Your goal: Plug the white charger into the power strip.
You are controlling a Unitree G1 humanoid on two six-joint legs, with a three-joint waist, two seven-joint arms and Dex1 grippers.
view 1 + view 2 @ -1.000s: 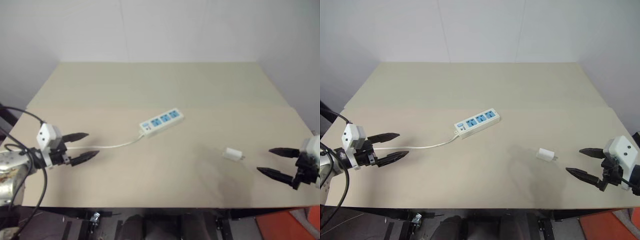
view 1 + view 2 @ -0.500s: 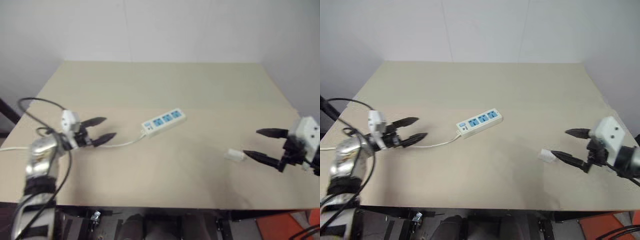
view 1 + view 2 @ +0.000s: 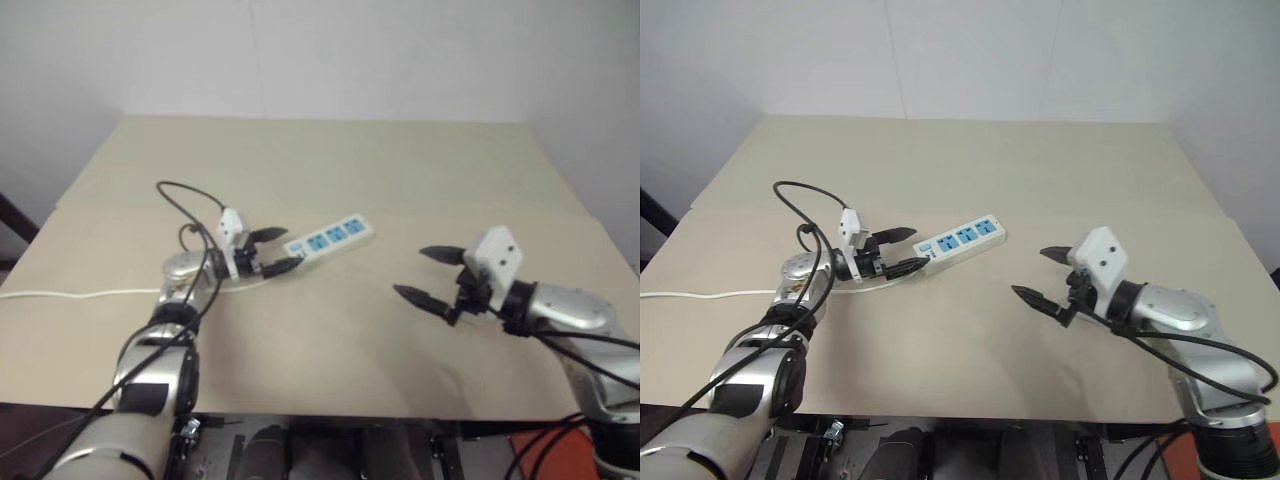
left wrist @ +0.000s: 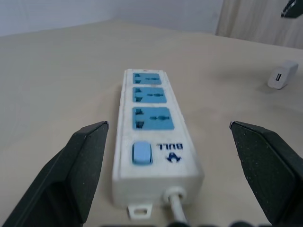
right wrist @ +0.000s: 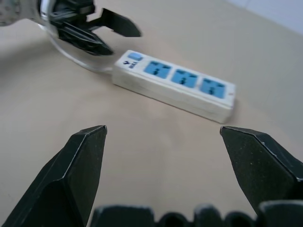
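Observation:
The power strip lies slanted at mid table, its three blue sockets facing up and its thin white cord trailing off to the left edge. My left gripper is open, level with the table, with its fingers on either side of the strip's switch end and not touching it. My right gripper is open too, hovering right of the strip and pointing toward it. The white charger lies on the table beyond the strip in the left wrist view; in the head views my right hand hides it.
The beige table reaches back to a pale wall. A black cable loops up from my left arm over the table's left part. A faint seam crosses the tabletop behind the strip.
Both arms swung inward. The left gripper came right along the cord to the strip's switch end. The right gripper moved left over the charger, which it now covers. Both stayed open.

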